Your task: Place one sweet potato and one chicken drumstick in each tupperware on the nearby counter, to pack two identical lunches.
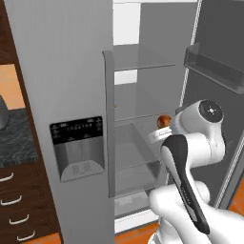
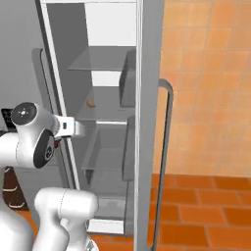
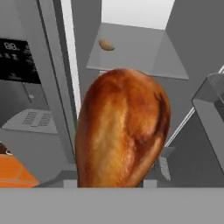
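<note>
The robot faced an open grey fridge (image 1: 71,71), its right door (image 2: 147,122) swung wide, and every place below is given from that fridge. The gripper (image 1: 159,129) was held in front of the open compartment, level with the middle glass shelf (image 1: 138,112), and it was pinching a chicken drumstick (image 3: 122,131). In the hand view the browned, glossy drumstick stood upright right before the camera, its thick end up, hiding the fingertips, so the spread of the jaws could not be read directly; the meat sat between them, clear of any shelf. In the left base view a small brown patch of the drumstick showed just beyond the white wrist, in front of the fridge's inner shelves.

Farther in, on a glass shelf near the back wall, lay a small tan sweet potato (image 3: 106,45), well apart from the drumstick; it also showed as a little tan spot in the right base view (image 2: 90,103).

The water dispenser panel (image 1: 77,147) sat on the fridge's closed left door. Left of the fridge ran the counter (image 1: 16,138), dark marbled stone over brown drawers (image 1: 19,205) with silver handles
</note>
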{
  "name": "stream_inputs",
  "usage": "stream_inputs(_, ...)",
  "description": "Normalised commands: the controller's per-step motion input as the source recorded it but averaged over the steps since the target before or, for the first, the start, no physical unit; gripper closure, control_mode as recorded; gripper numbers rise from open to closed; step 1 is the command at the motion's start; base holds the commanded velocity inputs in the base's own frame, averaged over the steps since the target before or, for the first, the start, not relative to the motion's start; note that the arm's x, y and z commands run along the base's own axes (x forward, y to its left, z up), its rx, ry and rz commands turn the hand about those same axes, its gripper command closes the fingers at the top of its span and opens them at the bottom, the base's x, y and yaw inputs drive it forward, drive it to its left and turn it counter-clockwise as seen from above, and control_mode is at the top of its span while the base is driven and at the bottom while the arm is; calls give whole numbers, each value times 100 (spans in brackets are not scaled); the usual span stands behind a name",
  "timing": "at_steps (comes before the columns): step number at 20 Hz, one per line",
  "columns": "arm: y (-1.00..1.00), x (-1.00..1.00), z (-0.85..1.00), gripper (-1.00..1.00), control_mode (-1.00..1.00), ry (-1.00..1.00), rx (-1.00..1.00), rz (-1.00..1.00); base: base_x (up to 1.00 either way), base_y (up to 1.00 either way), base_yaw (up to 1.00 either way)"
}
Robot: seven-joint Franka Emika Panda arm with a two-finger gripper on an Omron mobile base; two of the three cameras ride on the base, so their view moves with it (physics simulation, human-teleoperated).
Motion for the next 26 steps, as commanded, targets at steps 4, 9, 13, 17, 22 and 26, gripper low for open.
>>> stream_inputs(4, 0, 0, 0, 100, 100, 0, 0, 0, -85, 88, 16)
stream_inputs(9, 0, 0, 0, 100, 100, 0, 0, 0, -9, 100, 18)
stream_inputs(13, 0, 0, 0, 100, 100, 0, 0, 0, 42, 100, 9)
stream_inputs(17, 0, 0, 0, 100, 100, 0, 0, 0, 65, 100, 4)
stream_inputs(22, 0, 0, 0, 100, 100, 0, 0, 0, 27, 100, 40)
stream_inputs(26, 0, 0, 0, 100, 100, 0, 0, 0, 18, 100, 48)
